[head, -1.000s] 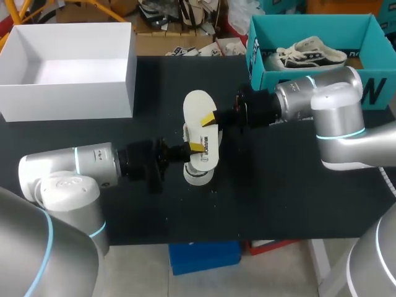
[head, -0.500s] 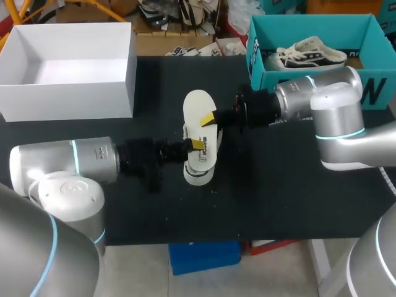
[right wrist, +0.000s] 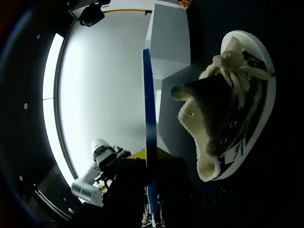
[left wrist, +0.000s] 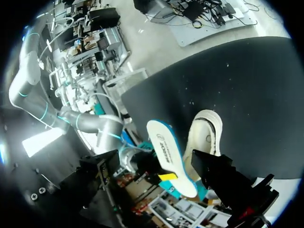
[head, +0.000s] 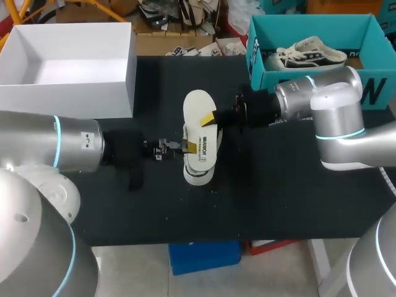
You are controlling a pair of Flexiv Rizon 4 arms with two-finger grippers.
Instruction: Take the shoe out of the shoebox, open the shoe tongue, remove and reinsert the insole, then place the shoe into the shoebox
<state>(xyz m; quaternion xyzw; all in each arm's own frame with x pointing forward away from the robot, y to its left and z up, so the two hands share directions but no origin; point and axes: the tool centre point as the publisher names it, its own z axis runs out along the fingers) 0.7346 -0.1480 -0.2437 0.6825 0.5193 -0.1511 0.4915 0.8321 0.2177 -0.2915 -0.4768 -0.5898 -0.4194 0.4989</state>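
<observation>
A white insole (head: 203,151) with dark print hangs over the middle of the black table, and my right gripper (head: 210,118) is shut on its upper part. Under it lies the shoe (head: 195,102), white-soled. My left gripper (head: 176,147) stands open just left of the insole, holding nothing. In the left wrist view the insole (left wrist: 166,156) stands ahead of the wide-apart fingers (left wrist: 216,171), beside the shoe (left wrist: 206,137). The right wrist view has the insole (right wrist: 149,142) edge-on and the black canvas shoe (right wrist: 228,114), laces loose, on its sole.
An empty white shoebox (head: 68,102) stands at the back left. At the back right a teal box (head: 291,77) holds another shoe (head: 309,54). Bare black table lies in front of the shoe and to both sides.
My left gripper has opened, let go of the insole and drawn back to the left. The right gripper and the insole have stayed where they were.
</observation>
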